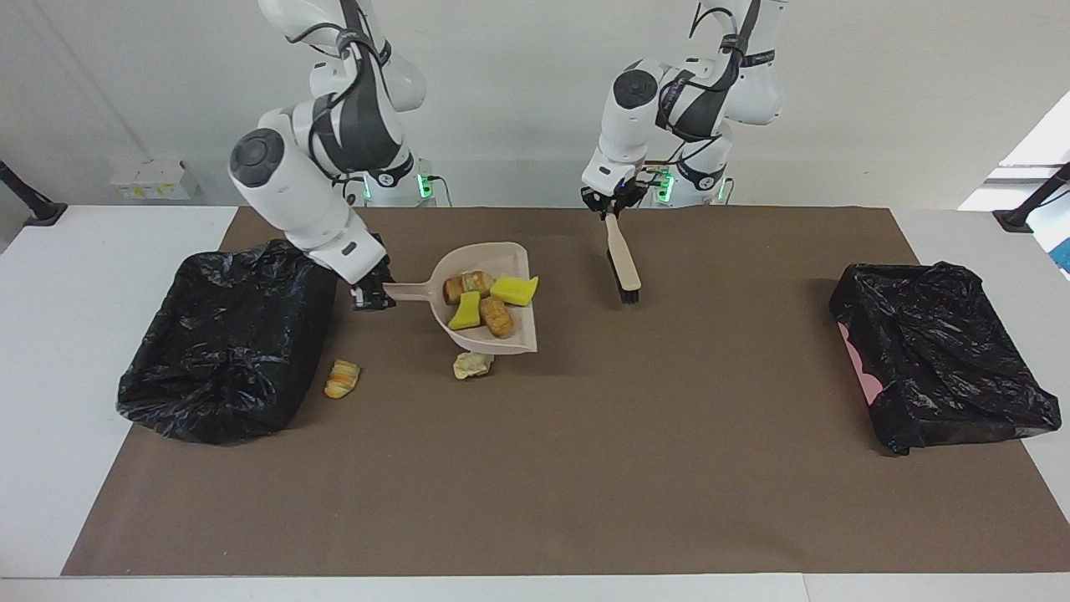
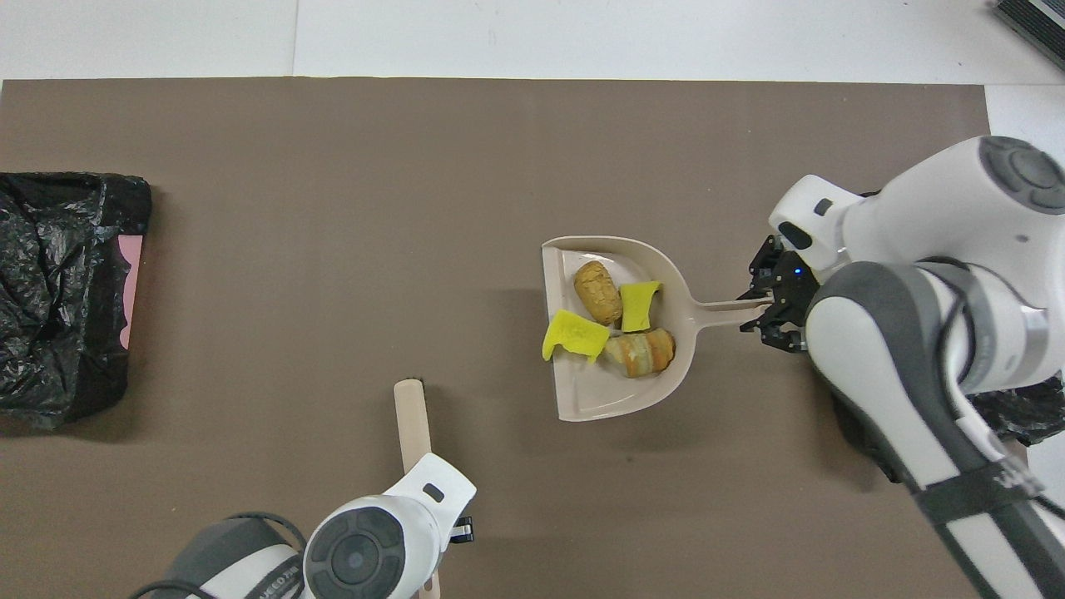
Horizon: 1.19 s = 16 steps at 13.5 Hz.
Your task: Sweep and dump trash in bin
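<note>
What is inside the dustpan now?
In the dustpan lie four bits: two yellow sponge chunks and two brown pastry lumps. Anything beneath them is hidden. The paper wad lies on the table outside it.

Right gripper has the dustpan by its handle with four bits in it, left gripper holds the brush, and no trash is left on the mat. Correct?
Not quite. The facing view shows two bits outside the dustpan: a pastry lump and a paper wad. The rest holds: right gripper, left gripper on the brush.
</note>
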Tool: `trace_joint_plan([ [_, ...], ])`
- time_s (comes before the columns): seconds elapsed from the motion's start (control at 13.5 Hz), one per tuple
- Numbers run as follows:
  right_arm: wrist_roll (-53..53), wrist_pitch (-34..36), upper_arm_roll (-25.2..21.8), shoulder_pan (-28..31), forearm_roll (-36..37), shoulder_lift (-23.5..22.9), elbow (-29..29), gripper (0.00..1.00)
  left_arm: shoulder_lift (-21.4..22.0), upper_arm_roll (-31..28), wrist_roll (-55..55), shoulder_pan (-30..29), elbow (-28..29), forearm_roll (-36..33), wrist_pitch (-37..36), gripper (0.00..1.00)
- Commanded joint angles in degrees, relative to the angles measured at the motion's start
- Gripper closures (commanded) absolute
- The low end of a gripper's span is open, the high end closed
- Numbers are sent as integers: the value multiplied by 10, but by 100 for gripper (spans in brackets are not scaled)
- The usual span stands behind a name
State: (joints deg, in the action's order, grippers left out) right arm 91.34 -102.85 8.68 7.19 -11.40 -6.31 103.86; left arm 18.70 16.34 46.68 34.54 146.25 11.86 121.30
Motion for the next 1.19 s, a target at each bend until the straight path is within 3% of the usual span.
trace_joint_plan([
  [0.0,63,34,7,78,-3,-6,-34,100,15,-3,41,54,28,-2,39,100],
  [0.3,139,38,7,173,54,-40,-103,100,12,-3,55,83,48,11,69,100],
  [0.52,167,35,6,223,116,-50,-117,100,4,-3,48,84,51,27,72,100],
  [0.97,169,25,-7,256,225,-38,-142,100,-3,-3,31,83,55,40,68,100],
  [1.04,168,25,-13,256,240,-36,-146,100,-5,-4,29,80,55,40,66,95],
  [1.11,168,25,-14,256,261,-28,-146,100,-7,-5,28,77,54,40,67,70],
])
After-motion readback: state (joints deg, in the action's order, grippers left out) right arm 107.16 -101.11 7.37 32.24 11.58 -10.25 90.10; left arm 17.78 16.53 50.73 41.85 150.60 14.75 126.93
